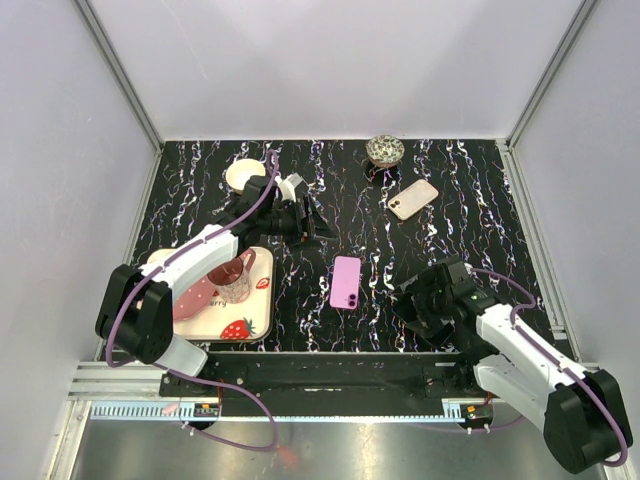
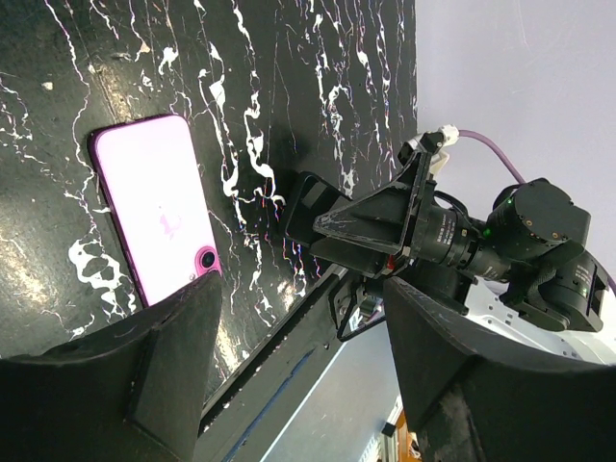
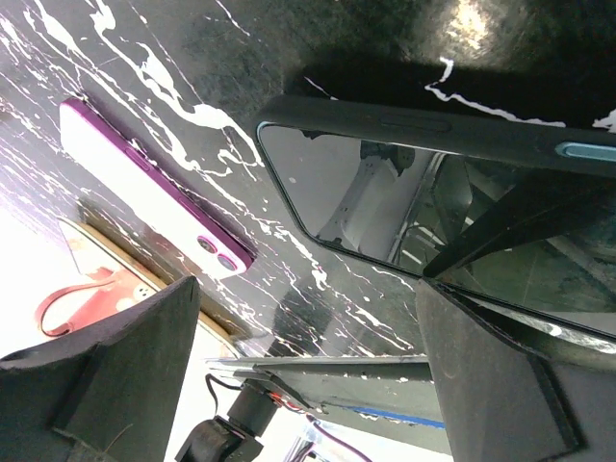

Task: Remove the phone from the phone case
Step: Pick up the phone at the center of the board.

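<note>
A black phone in a dark case with a teal side button point(image 3: 385, 207) lies screen up on the black marbled table point(image 1: 470, 190). My right gripper point(image 3: 308, 366) is open just above the table, and its right finger point(image 3: 500, 375) overlaps the phone's near edge. In the top view the right gripper point(image 1: 412, 300) hides this phone. A pink phone point(image 1: 346, 282) lies back up in mid table and also shows in the left wrist view point(image 2: 154, 217) and the right wrist view point(image 3: 154, 188). My left gripper point(image 1: 318, 230) is open and empty, in the air beyond the pink phone.
A rose-gold phone point(image 1: 413, 198) lies at the back right, near a patterned bowl point(image 1: 385, 150). A white plate point(image 1: 243, 173) is at the back left. A strawberry-print tray point(image 1: 250, 320) at the front left holds a glass cup point(image 1: 233, 280).
</note>
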### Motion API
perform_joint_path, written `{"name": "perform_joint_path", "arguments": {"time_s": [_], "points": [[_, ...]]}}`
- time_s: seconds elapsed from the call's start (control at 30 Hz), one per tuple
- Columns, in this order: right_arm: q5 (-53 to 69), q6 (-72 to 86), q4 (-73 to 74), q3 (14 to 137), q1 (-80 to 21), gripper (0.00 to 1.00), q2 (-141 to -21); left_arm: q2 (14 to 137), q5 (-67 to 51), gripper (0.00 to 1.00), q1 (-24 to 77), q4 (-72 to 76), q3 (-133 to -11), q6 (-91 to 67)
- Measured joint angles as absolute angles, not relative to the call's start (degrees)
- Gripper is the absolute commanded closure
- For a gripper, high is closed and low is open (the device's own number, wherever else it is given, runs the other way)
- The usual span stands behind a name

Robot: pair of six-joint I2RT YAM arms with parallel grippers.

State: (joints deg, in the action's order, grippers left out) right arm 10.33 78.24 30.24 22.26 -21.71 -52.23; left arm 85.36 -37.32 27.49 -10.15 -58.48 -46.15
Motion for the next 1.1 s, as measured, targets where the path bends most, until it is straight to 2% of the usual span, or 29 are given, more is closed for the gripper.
{"name": "perform_joint_path", "arguments": {"time_s": [0.37,0.67,0.9,1.1], "points": [[10.61,75.44,28.03,22.61,-22.15,0.02,-53.82,85.36,-37.5,0.3,27.49,-9.39,-58.48,-46.19],[12.6,72.64,19.46,27.55,-24.08,0.03,-66.85,85.36,-37.74,0.3,27.51,-9.28,-58.48,-46.61],[11.49,69.52,9.96,36.23,-27.03,0.03,-82.7,85.36,-38.0,0.3,27.55,-9.28,-58.48,-46.57],[10.24,64.97,9.5,39.81,-27.11,0.03,-85.32,85.34,-38.09,0.3,27.66,-9.41,-58.48,-46.52]]}}
